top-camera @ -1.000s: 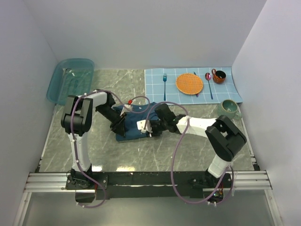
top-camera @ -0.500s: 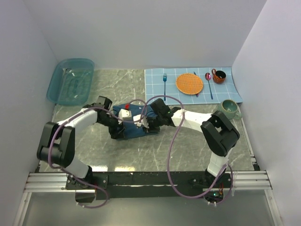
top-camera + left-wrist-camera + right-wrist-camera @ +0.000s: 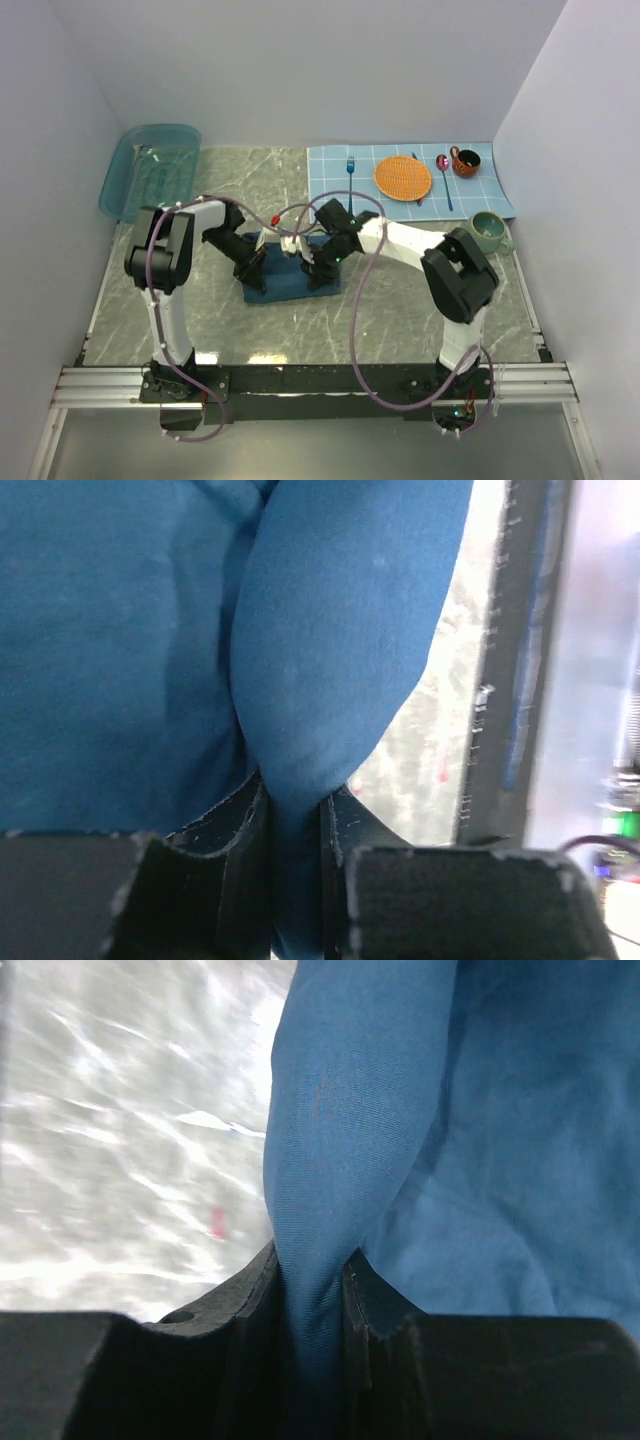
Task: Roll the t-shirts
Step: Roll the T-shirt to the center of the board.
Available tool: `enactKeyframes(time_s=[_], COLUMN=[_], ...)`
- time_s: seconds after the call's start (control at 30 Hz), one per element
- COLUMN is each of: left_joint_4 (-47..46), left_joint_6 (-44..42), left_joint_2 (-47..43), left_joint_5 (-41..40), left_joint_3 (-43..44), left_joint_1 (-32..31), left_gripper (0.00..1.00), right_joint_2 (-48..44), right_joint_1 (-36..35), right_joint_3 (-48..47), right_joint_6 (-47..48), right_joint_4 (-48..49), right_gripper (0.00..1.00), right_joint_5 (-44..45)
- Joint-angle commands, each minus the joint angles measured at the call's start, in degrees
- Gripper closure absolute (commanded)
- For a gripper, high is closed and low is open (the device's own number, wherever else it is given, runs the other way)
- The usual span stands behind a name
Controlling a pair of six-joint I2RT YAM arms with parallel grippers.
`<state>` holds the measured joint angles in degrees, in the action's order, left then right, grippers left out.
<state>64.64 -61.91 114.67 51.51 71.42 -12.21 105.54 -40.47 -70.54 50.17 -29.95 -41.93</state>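
Two folds pinched: left claw (image 3: 293, 820) clenched on t-shirt (image 3: 120, 630) fold, right claw (image 3: 310, 1300) clenched on another; t-shirt bunched on desk (image 3: 300, 325).

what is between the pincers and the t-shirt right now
Nothing visible. The left pincer and the right pincer are each clamped directly on a fold of the t-shirt, with the cloth pinched in the jaws in both wrist views.
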Motion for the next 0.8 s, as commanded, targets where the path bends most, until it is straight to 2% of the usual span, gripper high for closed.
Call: enactKeyframes(time_s=[0.0, 0.03, 0.07, 0.1, 0.17, 0.23, 0.27, 0.3, 0.33, 0.47, 0.5, 0.57, 0.6, 0.77], left_joint_4=[14.20, 14.20, 13.33, 11.92, 3.09, -4.22, -8.44, -16.22, -19.09, -30.78, -32.63, -37.03, -38.09, -47.04], left_joint_6=[-4.88, -4.89, -5.24, -4.02, 3.67, 8.01, 12.99, 13.91, 14.18, 9.19, 7.78, 4.63, 3.39, -3.38], left_joint_2=[4.15, 4.42, 4.42, 3.29, 0.31, -6.89, -10.22, -16.70, -19.81, -33.26, -37.72, -41.35, -43.98, -47.70], left_joint_5=[0.97, 0.70, 1.22, 2.45, 4.39, 4.74, 3.44, 2.73, 1.85, -7.72, -10.00, -11.86, -13.52, -19.42], left_joint_3=[3.29, 3.64, 3.99, 4.34, 4.52, 4.17, 3.12, 0.16, -1.53, -12.59, -17.58, -21.91, -25.50, -34.14], left_joint_1=[0.60, 0.78, 1.22, 3.05, 6.30, 7.72, 7.90, 7.73, 7.38, -0.07, -1.14, -4.73, -5.89, -10.99], left_gripper=[0.79, 0.73, 0.61, 0.57, 0.43, 0.36, 0.35, 0.34, 0.31, 0.28, 0.28, 0.27, 0.27, 0.26], right_joint_2=[8.94, 11.25, 15.71, 17.93, 23.71, 26.38, 28.13, 28.84, 29.46, 33.14, 33.50, 34.99, 35.61, 38.77], right_joint_1=[4.07, 4.78, 5.57, 6.18, 7.50, 8.73, 9.17, 9.53, 10.23, 11.11, 11.03, 11.11, 11.03, 11.20], right_joint_3=[-13.19, -15.74, -21.16, -23.48, -30.05, -32.89, -33.16, -33.17, -32.99, -33.87, -34.13, -35.27, -35.80, -38.00], right_joint_6=[-2.81, -1.76, -1.22, -0.35, 1.06, 0.89, 0.37, -1.72, -2.70, -6.48, -7.88, -9.91, -14.18, -16.77], right_joint_4=[-20.29, -23.62, -29.23, -31.89, -39.26, -41.84, -42.46, -42.21, -41.86, -41.24, -40.98, -39.49, -38.52, -38.34], right_gripper=[0.92, 0.93, 0.93, 0.93, 0.94, 0.94, 0.94, 0.94, 0.94, 0.93, 0.93, 0.93, 0.93, 0.94], right_joint_5=[-11.32, -12.37, -14.39, -15.36, -17.82, -19.49, -20.29, -21.69, -22.22, -23.63, -23.55, -22.93, -22.58, -22.84])
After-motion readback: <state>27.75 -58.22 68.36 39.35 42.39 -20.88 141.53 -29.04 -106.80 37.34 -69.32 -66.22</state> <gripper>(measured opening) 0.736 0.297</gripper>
